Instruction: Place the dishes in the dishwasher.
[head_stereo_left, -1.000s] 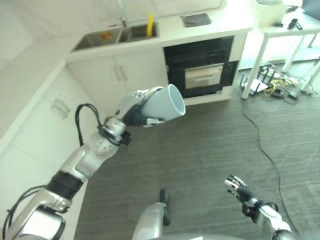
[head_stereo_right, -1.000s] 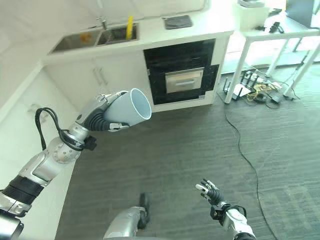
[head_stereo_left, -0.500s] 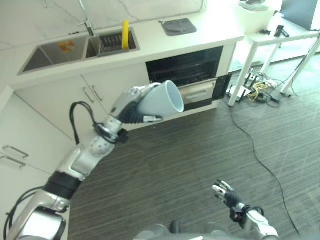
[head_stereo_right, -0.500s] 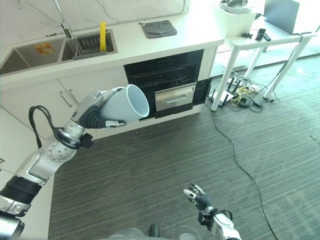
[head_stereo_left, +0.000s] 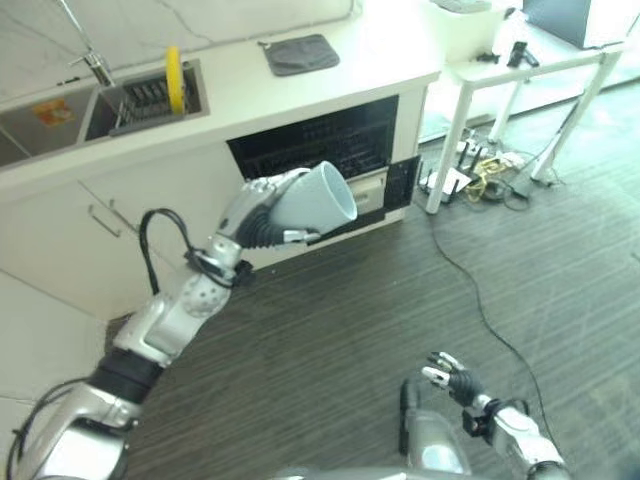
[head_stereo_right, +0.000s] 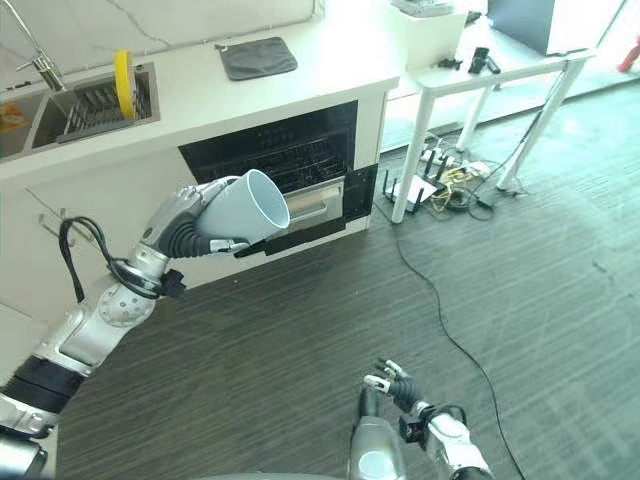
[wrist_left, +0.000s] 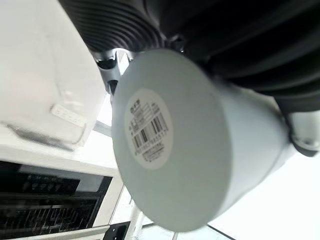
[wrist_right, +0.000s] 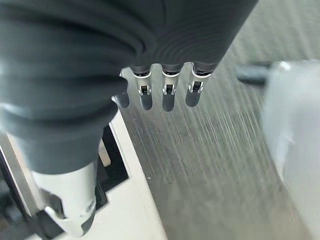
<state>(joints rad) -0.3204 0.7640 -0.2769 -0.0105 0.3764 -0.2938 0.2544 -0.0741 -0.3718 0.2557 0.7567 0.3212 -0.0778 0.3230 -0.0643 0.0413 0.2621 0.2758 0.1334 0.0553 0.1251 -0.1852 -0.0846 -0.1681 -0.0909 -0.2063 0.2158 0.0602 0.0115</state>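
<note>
Left eye view | left hand (head_stereo_left: 262, 205) grips cup (head_stereo_left: 315, 203) | right hand (head_stereo_left: 452, 381) relaxed

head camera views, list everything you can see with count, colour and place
pale blue plastic cup: 1, pale blue, held on its side in the left hand, mouth toward the dishwasher
open built-in dishwasher: 1, black inside with racks, under the white counter
white counter: 1, white, along the far wall
steel sink: 1, grey, set in the counter at the left
yellow plate: 1, yellow, on edge in the sink's rack
dark grey cloth: 1, dark grey, flat on the counter above the dishwasher
white table: 1, white, right of the counter, cables on the floor under it
left hand: 1, silver, curled round the cup
right hand: 1, silver, low over the floor, fingers relaxed
</note>
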